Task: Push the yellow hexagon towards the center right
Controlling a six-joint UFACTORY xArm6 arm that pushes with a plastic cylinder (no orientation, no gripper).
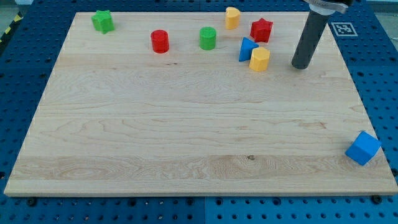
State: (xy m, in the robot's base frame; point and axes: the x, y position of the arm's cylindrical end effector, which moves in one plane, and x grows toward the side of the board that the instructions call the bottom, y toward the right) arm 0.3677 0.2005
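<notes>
No readable words, brands or numbers are showing anywhere. One black-and-white square marker, a coded pattern rather than text, is lying on the blue pegboard at the far right.

A robotics lab bench, by its fittings; a pale wooden tabletop rests on a blue perforated mounting plate; a black-and-white fiducial marker sits at the far right; yellow-black hazard tape edges the far left.
</notes>
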